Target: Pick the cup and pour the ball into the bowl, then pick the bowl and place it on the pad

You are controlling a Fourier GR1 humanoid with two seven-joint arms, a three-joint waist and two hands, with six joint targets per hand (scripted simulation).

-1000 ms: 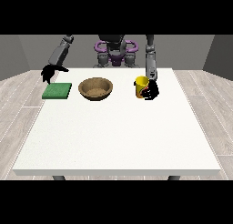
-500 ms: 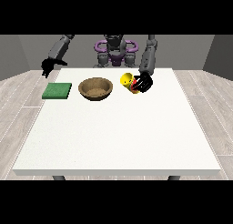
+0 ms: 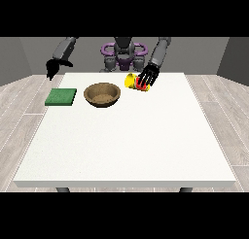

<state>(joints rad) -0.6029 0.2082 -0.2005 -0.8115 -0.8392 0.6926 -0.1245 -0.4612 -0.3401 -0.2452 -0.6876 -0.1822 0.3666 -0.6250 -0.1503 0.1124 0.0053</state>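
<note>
A yellow cup (image 3: 131, 80) with a red patch is held tipped on its side, mouth toward the view's left, above the table just right of the bowl. The hand at the view's right (image 3: 148, 76) is curled round it. I cannot see the ball. A brown wooden bowl (image 3: 102, 94) stands on the table left of centre, far side. A flat green pad (image 3: 61, 96) lies to the bowl's left. The hand at the view's left (image 3: 51, 67) hangs raised above the table's far left corner, away from every object.
The white table (image 3: 126, 141) spreads wide toward the camera. The robot's torso (image 3: 123, 56) stands behind the far edge. Grey floor surrounds the table.
The cup has been lifted off the table, carried leftward toward the bowl and tipped onto its side. The hand at the view's left has risen from the pad.
</note>
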